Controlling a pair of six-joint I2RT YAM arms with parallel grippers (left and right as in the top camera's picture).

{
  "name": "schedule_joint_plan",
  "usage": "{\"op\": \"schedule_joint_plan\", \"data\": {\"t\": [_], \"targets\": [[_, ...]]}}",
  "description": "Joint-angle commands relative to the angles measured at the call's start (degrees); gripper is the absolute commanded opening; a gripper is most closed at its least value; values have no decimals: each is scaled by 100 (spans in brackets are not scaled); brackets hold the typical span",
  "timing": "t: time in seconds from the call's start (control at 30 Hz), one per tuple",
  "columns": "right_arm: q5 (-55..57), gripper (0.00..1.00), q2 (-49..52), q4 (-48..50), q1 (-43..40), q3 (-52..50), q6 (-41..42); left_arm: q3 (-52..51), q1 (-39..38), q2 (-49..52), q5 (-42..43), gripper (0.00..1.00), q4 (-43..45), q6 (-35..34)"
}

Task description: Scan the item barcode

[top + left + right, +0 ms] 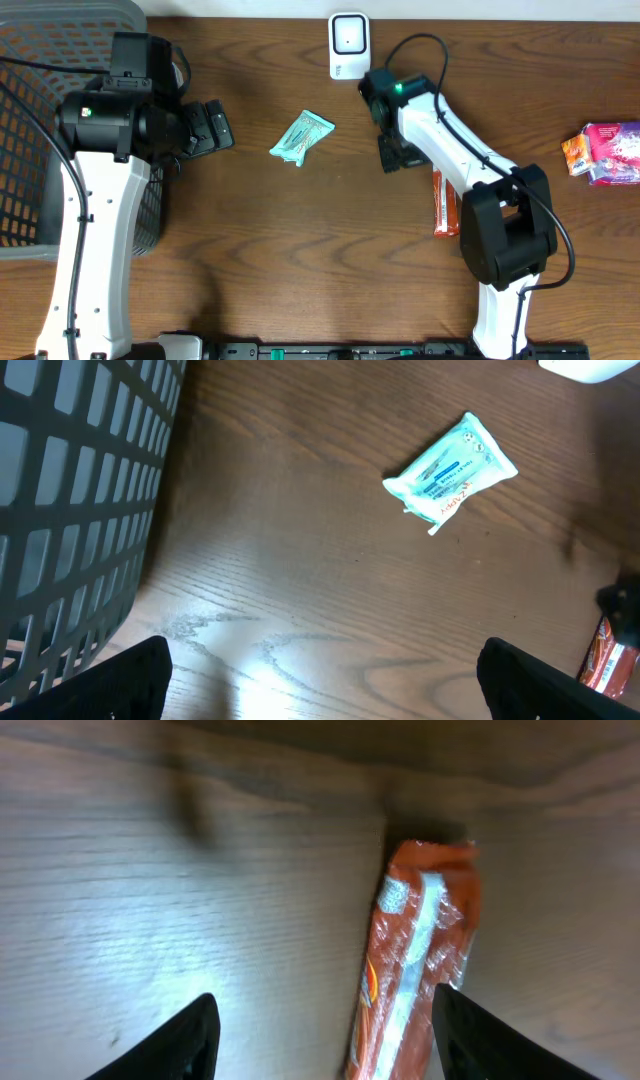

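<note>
An orange snack packet (444, 203) lies flat on the wooden table beside the right arm. In the right wrist view the orange packet (415, 970) shows between the jaws, nearer the right finger (485, 1040), and neither finger touches it. My right gripper (392, 152) (320, 1040) is open and holds nothing. A teal packet (301, 137) (452, 468) lies at the table's middle. The white barcode scanner (348, 45) stands at the back edge. My left gripper (205, 128) (320, 685) hovers wide open left of the teal packet, with only bare table between its fingers.
A dark mesh basket (40, 130) (70, 500) fills the left side, close to the left arm. A pink and orange package (605, 152) lies at the far right. The right arm's elbow (505, 230) stands over the table next to the orange packet.
</note>
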Motion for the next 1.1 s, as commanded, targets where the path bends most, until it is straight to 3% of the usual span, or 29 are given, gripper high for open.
{"op": "schedule_joint_plan", "data": {"t": [0.0,0.2,0.47,0.6,0.7,0.77,0.97,1.07], "targets": [[387,65,15,437,-190,-634,332,7,17,-17,-55,98,-22,-50],[1029,63,15,905,-439,-1344,625,7,17,-17,-55,98,-22,-50],[625,52,15,1373,-704,-1847,514,7,17,-17,-55,98,-22,-50],[428,40,15,1757,-717,-2164,514,7,17,-17,-52,98,-24,-50],[144,20,15,1902,-778,-2334,511,7,17,-17,-55,98,-24,-50],[-109,1,15,1904,-833,-2330,509,7,17,-17,-55,98,-22,-50],[-1652,1,-9,1567,-1016,-1635,57,7,17,-17,-55,98,-22,-50],[-3235,1,-9,1394,-1178,-1051,-509,7,17,-17,-55,98,-22,-50]]}}
